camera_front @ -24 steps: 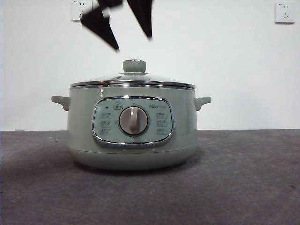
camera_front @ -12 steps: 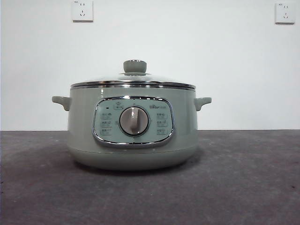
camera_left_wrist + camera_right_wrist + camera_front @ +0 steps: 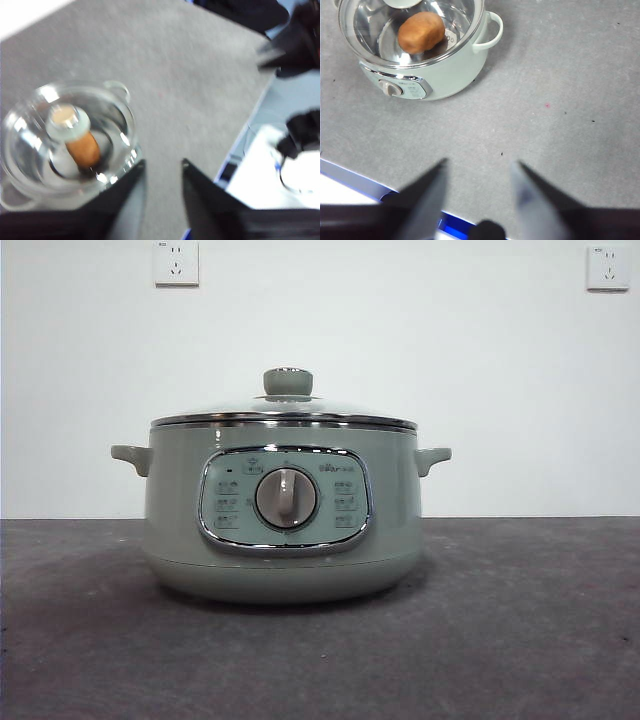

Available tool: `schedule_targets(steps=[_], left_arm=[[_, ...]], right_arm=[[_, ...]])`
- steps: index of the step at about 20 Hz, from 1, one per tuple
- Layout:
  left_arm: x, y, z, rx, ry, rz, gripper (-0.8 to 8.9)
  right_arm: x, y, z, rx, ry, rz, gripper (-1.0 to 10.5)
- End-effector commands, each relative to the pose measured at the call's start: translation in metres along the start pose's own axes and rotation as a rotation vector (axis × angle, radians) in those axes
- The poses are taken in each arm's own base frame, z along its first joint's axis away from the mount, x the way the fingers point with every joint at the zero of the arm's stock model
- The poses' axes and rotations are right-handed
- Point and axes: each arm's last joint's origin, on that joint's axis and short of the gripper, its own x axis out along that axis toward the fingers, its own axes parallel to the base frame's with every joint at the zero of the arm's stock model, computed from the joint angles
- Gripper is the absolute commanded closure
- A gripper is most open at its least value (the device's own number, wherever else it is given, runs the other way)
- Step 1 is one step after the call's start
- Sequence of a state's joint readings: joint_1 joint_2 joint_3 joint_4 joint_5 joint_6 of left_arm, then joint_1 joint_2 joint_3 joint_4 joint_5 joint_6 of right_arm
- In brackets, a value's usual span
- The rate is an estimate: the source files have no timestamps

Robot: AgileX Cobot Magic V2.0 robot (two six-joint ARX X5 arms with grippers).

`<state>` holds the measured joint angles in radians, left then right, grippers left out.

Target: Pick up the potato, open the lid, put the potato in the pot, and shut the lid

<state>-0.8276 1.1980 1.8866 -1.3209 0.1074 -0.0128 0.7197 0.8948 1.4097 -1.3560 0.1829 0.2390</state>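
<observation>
Potato [image 3: 421, 32], lumpy and matte orange-brown, lies inside the smooth sage-green pot [image 3: 285, 510] under the domed glass lid [image 3: 285, 408] with its steel rim, while the left gripper [image 3: 163, 172] and right gripper [image 3: 477, 172] hang spread and empty over the grey table [image 3: 520, 620].

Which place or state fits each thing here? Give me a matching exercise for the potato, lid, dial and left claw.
Things:
1. potato
2. lid
3. dial
4. left claw

Places or states:
A. open, above the table, holding nothing
B. on the pot's front panel
C. inside the pot, under glass
D. seated on the pot's rim

Pairs: 1-C, 2-D, 3-B, 4-A
</observation>
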Motion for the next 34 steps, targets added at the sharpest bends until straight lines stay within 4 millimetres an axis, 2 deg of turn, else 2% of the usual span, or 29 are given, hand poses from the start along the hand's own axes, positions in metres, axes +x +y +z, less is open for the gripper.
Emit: schedule_targets(steps=[1,5,11,14,15,17,19,23,25,27,31,34], left_arm=[[0.009,0.0,-0.016,-0.014,0.059,-0.002,8.15],[0.009,0.001,-0.016,-0.016,0.061,0.002,8.15],[0.02,0.004,-0.013,-0.026,0.09,0.012,8.15],[0.013,0.022,-0.023,0.121,0.067,0.127,8.15],[0.013,0.032,-0.031,0.093,0.039,0.182,8.15],[0.015,0.05,-0.057,0.026,-0.069,0.305,8.15],[0.026,0.065,-0.102,-0.029,-0.233,0.456,8.15],[0.056,0.075,-0.201,-0.038,-0.489,0.771,8.15],[0.075,0.078,-0.243,-0.062,-0.545,0.81,8.15],[0.094,0.081,-0.276,-0.117,-0.536,0.818,8.15],[0.12,0.084,-0.313,-0.197,-0.552,0.8,8.15],[0.127,0.086,-0.32,-0.233,-0.527,0.789,8.15]], right_arm=[[0.002,0.0,-0.003,-0.013,0.027,-0.008,9.5],[0.006,0.001,0.0,-0.016,0.041,-0.014,9.5],[0.01,0.002,0.002,-0.018,0.054,-0.021,9.5],[0.012,0.003,0.003,-0.02,0.061,-0.022,9.5],[0.012,0.003,0.003,-0.02,0.061,-0.022,9.5],[0.012,0.003,0.003,-0.02,0.062,-0.022,9.5],[0.012,0.003,0.003,-0.02,0.062,-0.023,9.5],[0.012,0.003,0.003,-0.02,0.062,-0.023,9.5],[0.013,0.003,0.004,-0.02,0.065,-0.023,9.5],[0.013,0.003,0.004,-0.021,0.068,-0.024,9.5],[0.014,0.004,0.004,-0.021,0.069,-0.024,9.5],[0.015,0.004,0.005,-0.022,0.073,-0.025,9.5]])
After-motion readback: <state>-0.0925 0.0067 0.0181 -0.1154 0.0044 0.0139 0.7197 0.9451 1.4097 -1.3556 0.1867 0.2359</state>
